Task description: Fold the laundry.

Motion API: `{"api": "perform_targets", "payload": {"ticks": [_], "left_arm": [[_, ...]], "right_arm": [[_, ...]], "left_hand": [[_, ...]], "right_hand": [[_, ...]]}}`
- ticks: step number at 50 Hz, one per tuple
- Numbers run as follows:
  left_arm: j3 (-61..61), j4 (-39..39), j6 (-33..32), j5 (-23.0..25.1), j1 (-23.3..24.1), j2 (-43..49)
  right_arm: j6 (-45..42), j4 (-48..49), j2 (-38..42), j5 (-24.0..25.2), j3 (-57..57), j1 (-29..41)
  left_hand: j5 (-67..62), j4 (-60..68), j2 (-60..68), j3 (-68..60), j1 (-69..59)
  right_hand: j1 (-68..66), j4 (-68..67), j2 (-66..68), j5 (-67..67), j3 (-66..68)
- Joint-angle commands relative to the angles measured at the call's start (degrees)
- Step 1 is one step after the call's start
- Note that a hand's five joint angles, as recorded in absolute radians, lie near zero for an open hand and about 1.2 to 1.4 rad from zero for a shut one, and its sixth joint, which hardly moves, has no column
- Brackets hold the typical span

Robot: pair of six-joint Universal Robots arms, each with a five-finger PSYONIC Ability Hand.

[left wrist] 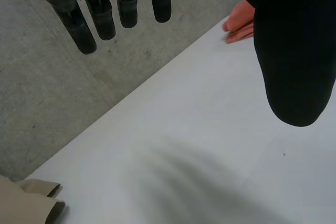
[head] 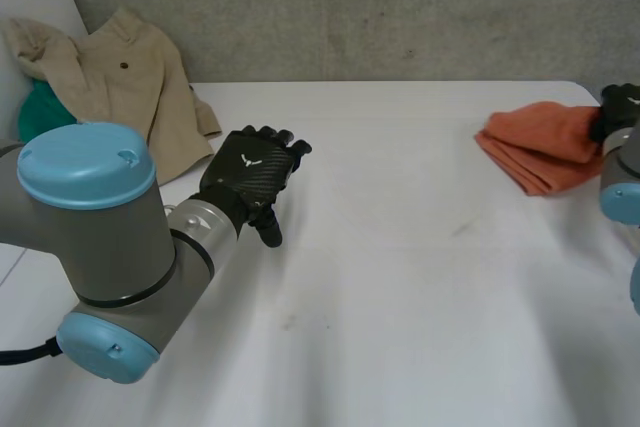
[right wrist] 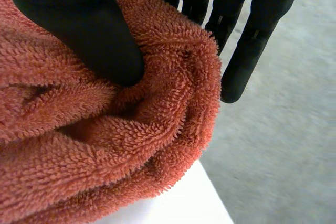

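The left arm [head: 95, 247] reaches forward over the near left part of the white bench [head: 400, 277], its big grey joint low in the foreground of the head view. The left hand [head: 248, 179] hangs above the bare surface with its back turned up. In its wrist view the fingers [left wrist: 84, 30] are straight and slightly spread and the thumb [left wrist: 294, 51] stands well apart from them. The hand is released and grasps nothing.

At the far right of the bench lies a folded rust-orange terry towel [head: 540, 147], close to the bench's right edge. The right hand [head: 620, 107] sits at the towel's right end. In its wrist view the thumb [right wrist: 73, 30] presses down into the pile on top of a bunched fold of the towel [right wrist: 105, 150]. The straight fingers [right wrist: 252, 51] run down the far side of that fold, past the bench edge. The towel is pinched between thumb and fingers.

A beige jacket [head: 130, 77] lies crumpled at the far left corner of the bench against the grey wall [head: 400, 7]. A green cloth [head: 45, 112] is tucked beside it. One beige cuff [left wrist: 31, 205] shows in the left wrist view, well apart from the left hand.
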State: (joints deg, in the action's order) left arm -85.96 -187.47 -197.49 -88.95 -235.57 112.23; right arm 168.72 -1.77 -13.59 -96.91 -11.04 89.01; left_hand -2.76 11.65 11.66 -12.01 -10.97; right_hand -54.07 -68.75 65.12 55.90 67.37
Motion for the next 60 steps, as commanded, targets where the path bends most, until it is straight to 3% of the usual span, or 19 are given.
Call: {"api": "perform_targets", "payload": {"ticks": [1, 18, 21, 22, 30, 33, 37, 40, 43, 45, 49, 50, 52, 53, 56, 57, 60], "left_arm": [[0.2, 0.0, 0.0, -0.1, 0.1, 0.9], [0.5, 0.1, 0.0, -0.1, 0.6, 0.2], [0.8, 0.1, -0.1, -0.2, 0.8, -0.3], [0.9, 0.1, 0.0, -0.2, 0.8, -0.4], [1.3, 0.1, 0.0, -0.1, 0.9, -3.2], [1.3, 0.1, 0.0, -0.1, 0.7, -4.0], [1.7, 0.0, 0.0, -0.1, 0.5, -4.7], [2.7, -1.1, -0.3, -0.2, 0.3, -5.9], [4.2, -4.2, -1.1, -0.3, -0.2, -6.3], [5.4, -6.7, -1.1, -0.3, -1.3, -6.6], [9.0, -10.9, -2.2, -0.1, -7.3, -6.4], [10.7, -11.6, -2.8, 0.2, -10.8, -6.0], [12.5, -11.7, -3.5, 0.4, -14.2, -4.7], [14.5, -11.3, -4.5, 1.0, -17.5, -2.8], [17.7, -10.8, -6.1, 4.0, -21.9, 0.9], [19.5, -10.1, -7.1, 7.2, -24.7, 3.4], [21.7, -8.6, -8.5, 12.6, -28.4, 7.2]], "right_arm": [[2.9, 1.2, 0.1, -3.1, 0.1, -3.2], [12.9, -0.4, 0.7, -5.3, -2.2, -3.6], [14.6, -3.1, -0.6, -5.0, -3.9, -2.8], [14.7, -3.8, -1.8, -5.0, -4.6, -2.6], [10.8, -5.2, -15.6, -1.5, -20.3, -4.1], [7.1, -4.9, -19.9, -3.1, -24.2, -5.2], [0.7, -3.1, -24.6, -8.9, -26.4, -7.6], [-1.7, 2.0, -30.3, -13.0, -28.6, -8.5], [-1.8, 9.6, -36.0, -13.1, -33.7, -8.4], [-1.8, 14.2, -38.7, -11.1, -38.1, -8.2], [-2.2, 26.4, -46.1, -0.5, -49.7, -5.2], [-2.6, 31.4, -50.0, 6.0, -55.3, -2.6], [-2.7, 35.3, -52.6, 12.0, -59.9, -0.3], [-3.0, 38.7, -55.3, 18.5, -64.9, 2.0], [-3.9, 41.8, -58.4, 27.7, -71.7, 4.8], [-5.1, 42.3, -60.0, 33.4, -75.7, 6.3], [-7.8, 41.4, -62.6, 39.9, -80.5, 8.4]], "left_hand": [[1.5, -0.4, -0.4, 0.8, -0.3], [1.5, -0.4, -0.4, 0.8, -0.3], [1.4, -0.3, -0.3, 0.6, -0.4], [1.4, -0.3, -0.3, 0.6, -0.4], [1.5, -0.4, -0.4, 0.8, -0.3], [1.9, -0.8, -0.8, 1.1, 0.1], [2.0, -0.9, -0.9, 1.3, 0.3], [1.9, -0.8, -0.8, 1.1, 0.1], [1.9, -0.8, -0.8, 1.1, 0.1], [2.0, -0.9, -0.9, 1.3, 0.3], [1.7, -0.6, -0.6, 1.0, -0.1], [1.5, -0.4, -0.4, 0.8, -0.2], [1.5, -0.4, -0.4, 0.8, -0.3], [1.5, -0.4, -0.4, 0.8, -0.3], [1.5, -0.4, -0.4, 0.8, -0.3], [1.5, -0.4, -0.4, 0.8, -0.3], [1.4, -0.3, -0.3, 0.6, -0.4]], "right_hand": [[-25.9, -11.2, 14.9, 14.1, 12.6], [-25.9, -11.2, 14.9, 14.1, 12.6], [40.4, 55.1, -51.5, -52.2, -53.7], [44.1, 58.8, -55.1, -55.9, -57.4], [44.1, 58.8, -55.1, -55.9, -57.4], [44.1, 58.8, -55.1, -55.9, -57.4], [44.1, 58.8, -55.1, -55.9, -57.4], [44.1, 58.8, -55.1, -55.9, -57.4], [44.1, 58.8, -55.1, -55.9, -57.4], [44.1, 58.8, -55.1, -55.9, -57.4], [44.1, 58.8, -55.1, -55.9, -57.4], [44.1, 58.8, -55.1, -55.9, -57.4], [44.1, 58.8, -55.1, -55.9, -57.4], [44.1, 58.8, -55.1, -55.9, -57.4], [44.1, 58.8, -55.1, -55.9, -57.4], [44.1, 58.8, -55.1, -55.9, -57.4], [44.1, 58.8, -55.1, -55.9, -57.4]]}}
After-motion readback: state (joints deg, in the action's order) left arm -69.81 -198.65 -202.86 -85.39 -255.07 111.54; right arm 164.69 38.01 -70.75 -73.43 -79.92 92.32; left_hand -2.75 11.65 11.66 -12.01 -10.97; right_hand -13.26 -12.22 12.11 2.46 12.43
